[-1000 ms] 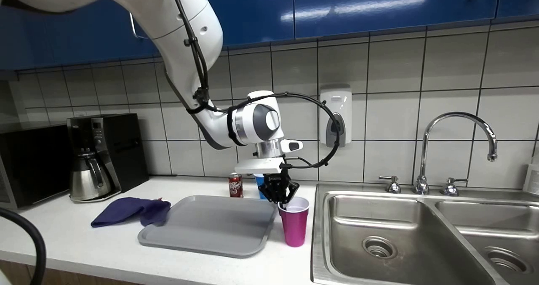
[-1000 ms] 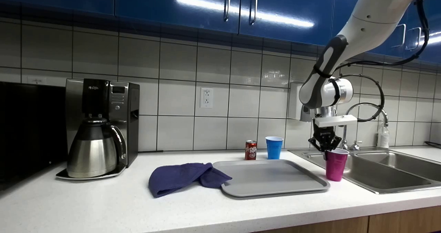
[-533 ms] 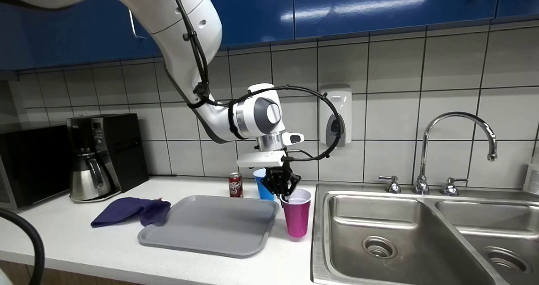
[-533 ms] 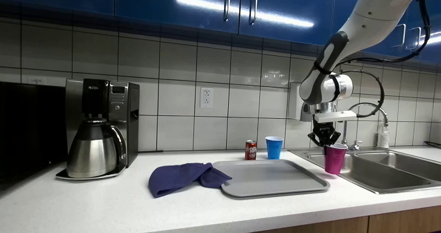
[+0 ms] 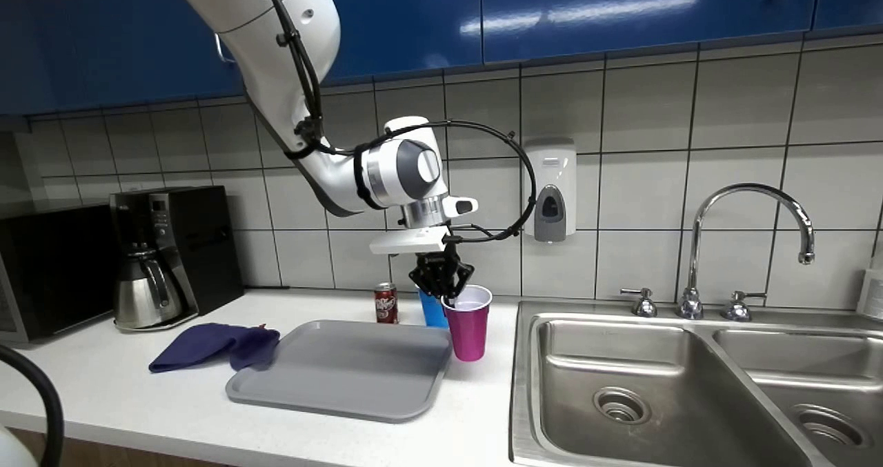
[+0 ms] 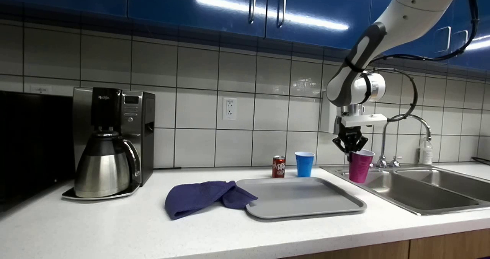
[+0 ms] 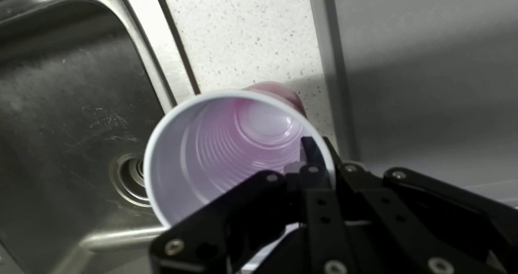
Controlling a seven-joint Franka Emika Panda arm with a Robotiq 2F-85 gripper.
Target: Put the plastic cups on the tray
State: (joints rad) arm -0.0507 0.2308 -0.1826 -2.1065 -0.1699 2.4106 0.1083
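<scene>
A pink plastic cup with a white inside shows in both exterior views (image 5: 469, 336) (image 6: 360, 169) and fills the middle of the wrist view (image 7: 218, 152). My gripper (image 5: 450, 300) (image 6: 350, 157) (image 7: 319, 146) is shut on its rim, one finger inside the cup and one outside. The cup hangs above the counter, slightly tilted, between the grey tray (image 5: 338, 370) (image 6: 306, 197) (image 7: 412, 63) and the sink. A blue plastic cup (image 6: 304, 165) stands upright behind the tray; in an exterior view it is partly hidden (image 5: 433, 312) by the pink cup and gripper.
A red soda can (image 5: 386, 303) (image 6: 278, 167) stands behind the tray, left of the blue cup. A purple cloth (image 5: 221, 346) (image 6: 203, 197) touches the tray's left end. The metal sink (image 5: 621, 356) with its faucet (image 5: 697, 246) lies right. A coffee maker (image 6: 115, 144) stands far left.
The pink cup has risen off the counter with my gripper and shifted left in both exterior views. The tray, blue cup, can and cloth have not moved.
</scene>
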